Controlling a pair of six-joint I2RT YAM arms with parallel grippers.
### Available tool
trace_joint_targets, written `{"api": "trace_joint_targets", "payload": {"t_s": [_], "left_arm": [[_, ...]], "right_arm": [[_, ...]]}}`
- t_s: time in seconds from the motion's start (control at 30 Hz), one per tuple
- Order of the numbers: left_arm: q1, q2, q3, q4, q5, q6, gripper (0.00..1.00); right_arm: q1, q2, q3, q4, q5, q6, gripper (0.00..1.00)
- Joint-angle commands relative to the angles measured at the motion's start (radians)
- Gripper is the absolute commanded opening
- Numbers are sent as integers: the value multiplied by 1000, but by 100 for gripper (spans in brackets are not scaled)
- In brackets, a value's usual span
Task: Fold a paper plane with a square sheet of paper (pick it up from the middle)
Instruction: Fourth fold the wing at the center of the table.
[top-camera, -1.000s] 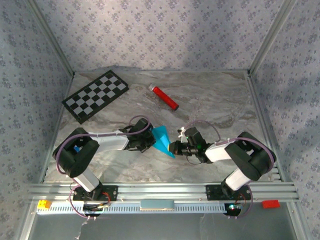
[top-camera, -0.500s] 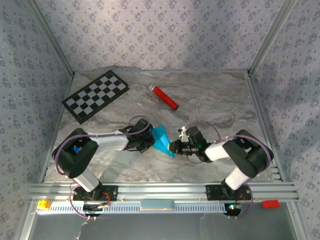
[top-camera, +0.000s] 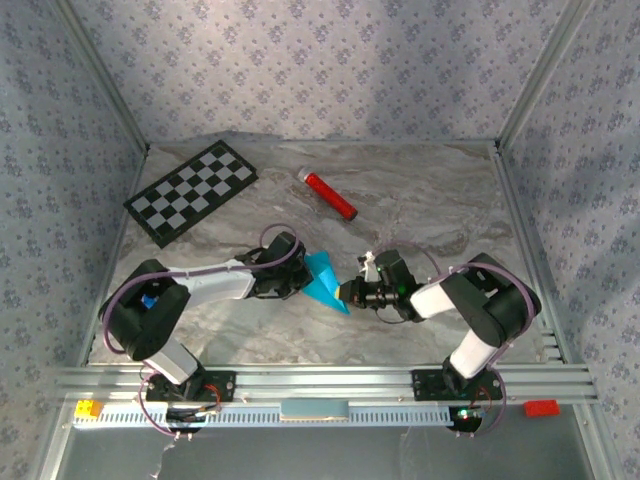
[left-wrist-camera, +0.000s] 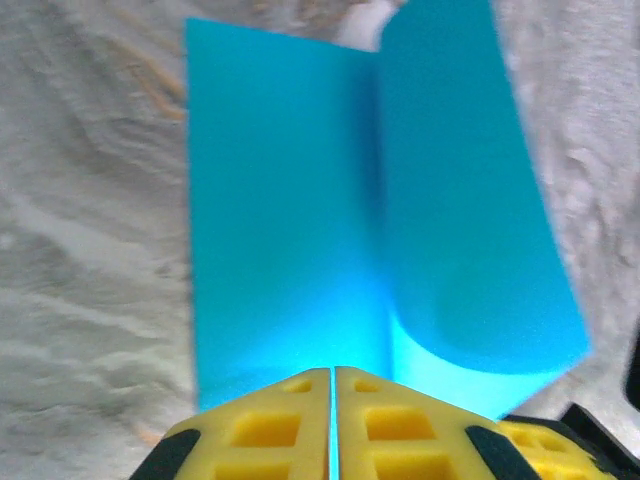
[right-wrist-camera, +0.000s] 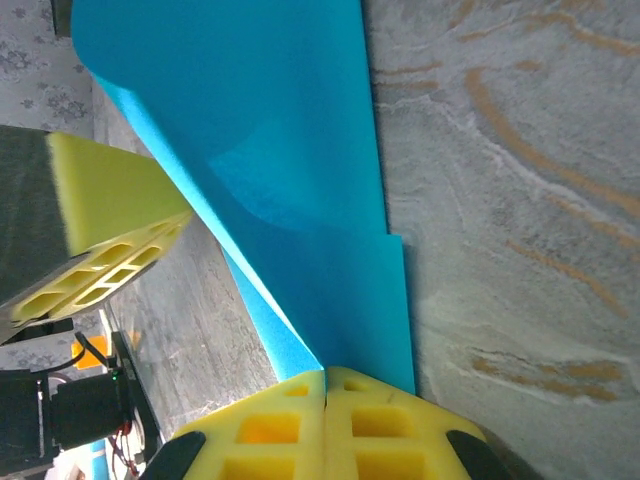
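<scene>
Grey marbled table (top-camera: 440, 200), checkerboard (top-camera: 192, 192), red cylinder (top-camera: 331, 196)

The folded thin paper sheet (top-camera: 322, 279) is plain bright cyan-blue. Far left, the flat checkerboard (top-camera: 192, 191) is black-and-white; the small cylinder (top-camera: 331, 196) is red.

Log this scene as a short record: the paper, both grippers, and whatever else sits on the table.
paper: blue paper, partly folded, one flap curling over, pinched from one side
left gripper: slightly open just above the blue paper, holding nothing
right gripper: shut on the blue paper's edge
checkerboard: flat at the far left of the table, away from both grippers
red cylinder: lying on its side beyond the paper, untouched
</scene>
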Motion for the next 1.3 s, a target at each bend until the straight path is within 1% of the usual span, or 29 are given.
{"api": "trace_joint_targets", "payload": {"t_s": [0.0, 0.2, 0.3, 0.63, 0.83, 1.27], "left_arm": [[-10, -16, 18, 107, 51, 39, 7], [-18, 27, 33, 182, 95, 47, 6], [-20, 54, 45, 188, 104, 39, 6], [-21, 111, 43, 209, 66, 2, 5], [-20, 120, 43, 181, 36, -1, 5], [-18, 155, 56, 188, 33, -2, 5]], "right_arm": [[7, 59, 9, -51, 7, 17, 0], [-12, 67, 13, -58, -14, 25, 0], [-19, 73, 15, -65, -19, 25, 0], [-31, 86, 18, -75, -30, 29, 0], [-35, 93, 31, -100, -42, 26, 0], [-43, 116, 41, -131, -39, 25, 0]]}}
